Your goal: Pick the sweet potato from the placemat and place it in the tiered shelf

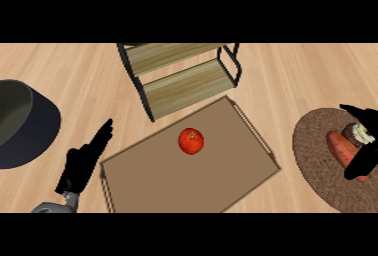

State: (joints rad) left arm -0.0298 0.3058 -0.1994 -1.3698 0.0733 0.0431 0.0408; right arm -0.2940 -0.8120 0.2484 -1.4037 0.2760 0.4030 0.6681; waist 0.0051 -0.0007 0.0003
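I count one sweet potato (pixel 341 148), one tomato (pixel 191 141), one pale round item, one tray (pixel 244 180), one placemat (pixel 316 165), one shelf (pixel 184 75) and one dark pot (pixel 33 135), plus my two hands.

The sweet potato lies on the round brown placemat at the right side of the counter (pixel 66 65). It is an orange-red length, angled toward the lower right, and partly covered by my right hand (pixel 362 155). That hand comes in from the right edge with its black fingers draped down over the potato. I cannot tell whether they are curled around it or only lying across it. A pale round item lies on the placemat, just above the potato.

The tray sits in the middle, tilted on the counter, and holds only the tomato, which rests near its upper centre. The tray's upper corner reaches close to the foot of the shelf.

The shelf stands at the top centre, with a black frame and two wooden tiers visible. I see nothing lying on either tier.

The pot is at the far left, cut off by the edge; its inside looks dark and I can see nothing in it.

My left hand (pixel 85 160) is at lower left, between pot and tray, fingers straight and pointing up, holding nothing.
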